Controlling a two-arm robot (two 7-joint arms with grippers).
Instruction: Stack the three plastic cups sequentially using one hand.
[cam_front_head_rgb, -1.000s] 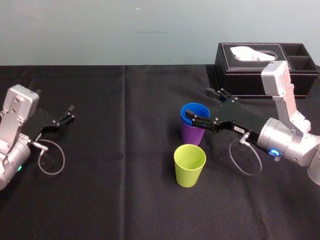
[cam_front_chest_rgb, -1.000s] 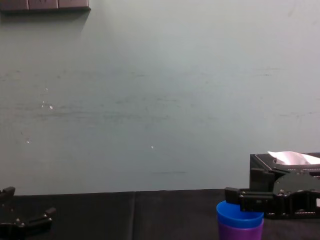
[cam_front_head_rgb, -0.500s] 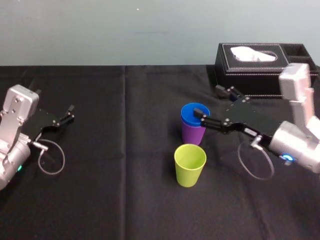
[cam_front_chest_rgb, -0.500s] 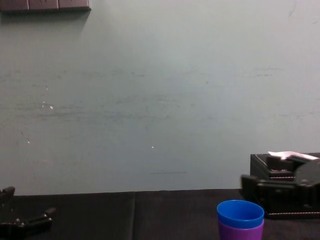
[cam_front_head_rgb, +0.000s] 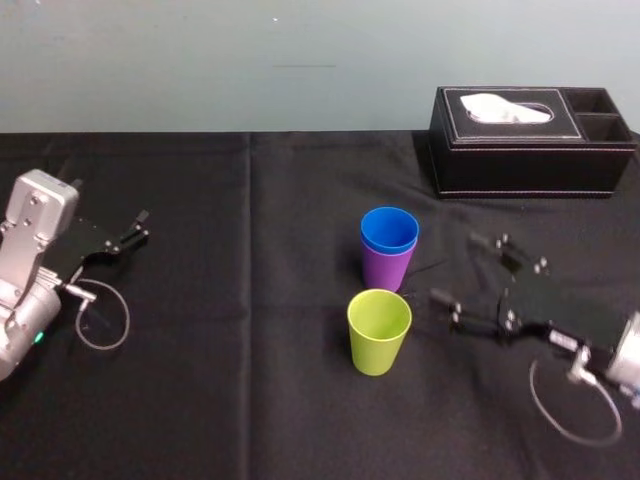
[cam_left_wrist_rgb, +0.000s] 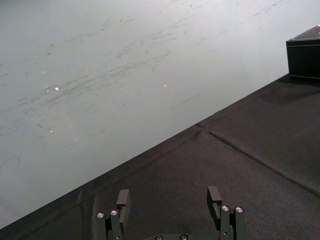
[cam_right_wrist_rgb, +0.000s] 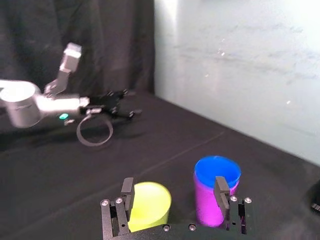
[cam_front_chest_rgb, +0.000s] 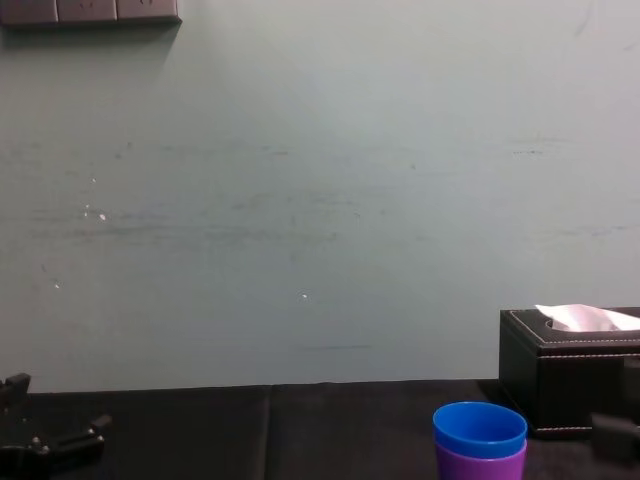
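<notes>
A blue cup (cam_front_head_rgb: 389, 230) sits nested inside a purple cup (cam_front_head_rgb: 386, 268), standing upright near the middle of a black-covered table (cam_front_head_rgb: 250, 400). Just in front of that pair, close but not touching, a yellow-green cup (cam_front_head_rgb: 379, 330) stands alone, mouth up. So one stacking step looks done and one remains: the yellow-green cup has yet to join the other two. To the right of the cups, the right gripper (cam_front_head_rgb: 457, 269) points toward them, fingers spread apart and holding nothing. The left gripper (cam_front_head_rgb: 141, 227) rests far off at the table's left side, fingers also apart and empty. A black tissue box (cam_front_head_rgb: 530, 150) stands at the far right.
</notes>
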